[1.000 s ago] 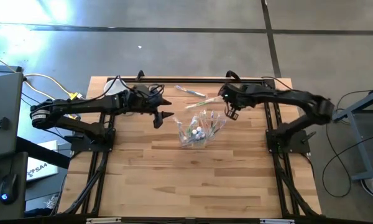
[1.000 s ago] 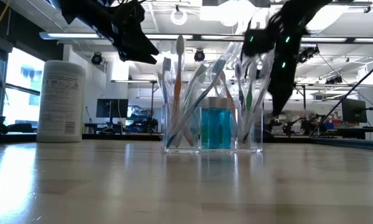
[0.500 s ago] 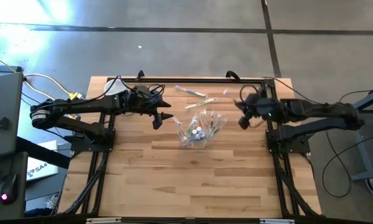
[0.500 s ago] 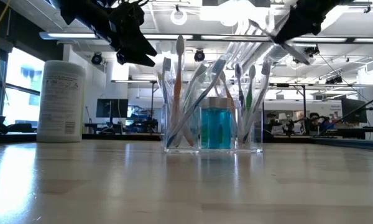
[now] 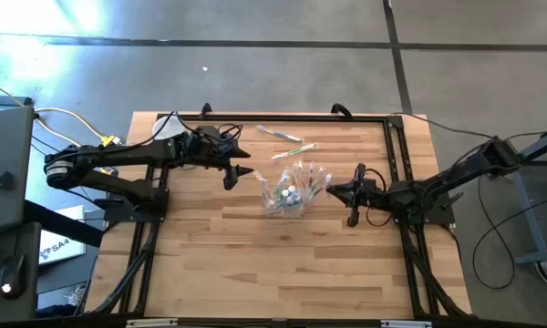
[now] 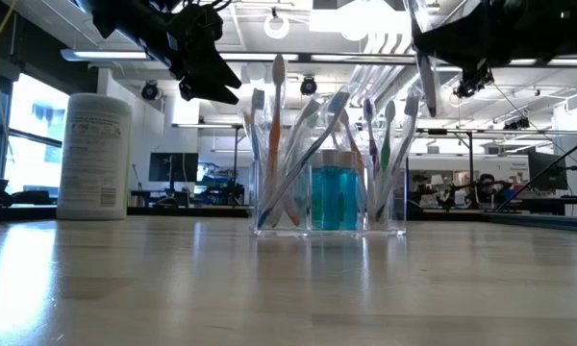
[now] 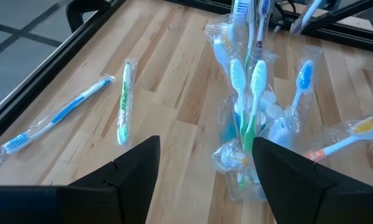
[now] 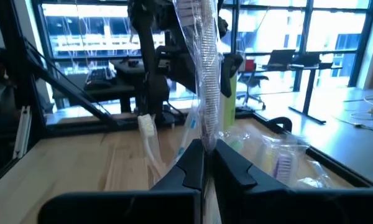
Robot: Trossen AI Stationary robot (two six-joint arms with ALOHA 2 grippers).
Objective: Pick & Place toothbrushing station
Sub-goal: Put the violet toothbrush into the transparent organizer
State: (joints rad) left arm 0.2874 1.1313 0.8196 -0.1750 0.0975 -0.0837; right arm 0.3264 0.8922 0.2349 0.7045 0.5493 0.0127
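The toothbrushing station [image 5: 292, 189] stood upright near the middle of the wooden surface [image 5: 283, 264], a clear box packed with wrapped toothbrushes leaning outward around a blue bottle [image 6: 334, 197]. The right gripper [image 5: 332, 190] sat just right of it, fingers pressed together on a wrapped toothbrush [image 8: 206, 74] that stood up from between them. The left gripper [image 5: 240, 169] hovered above the surface to the station's left, fingers spread and holding nothing. 2 more wrapped toothbrushes [image 5: 275, 134] lay flat toward the far edge, and a white tub [image 6: 94, 156] stood at the far left. The main risk, as I judged it, came from how crowded the holder looked: if the pinched brush was lowered into it, its wrapper could snag on the splayed handles and either bend aside or push the light box along the surface or tip it. The crinkled film also looked slippery, so the brush could rotate or slide in the pinch and miss the opening. With the right arm reaching high above the surface, a careless move could sweep the leaning brush heads. The left gripper sat near enough that a simultaneous approach could bring the 2 arms together over the holder.
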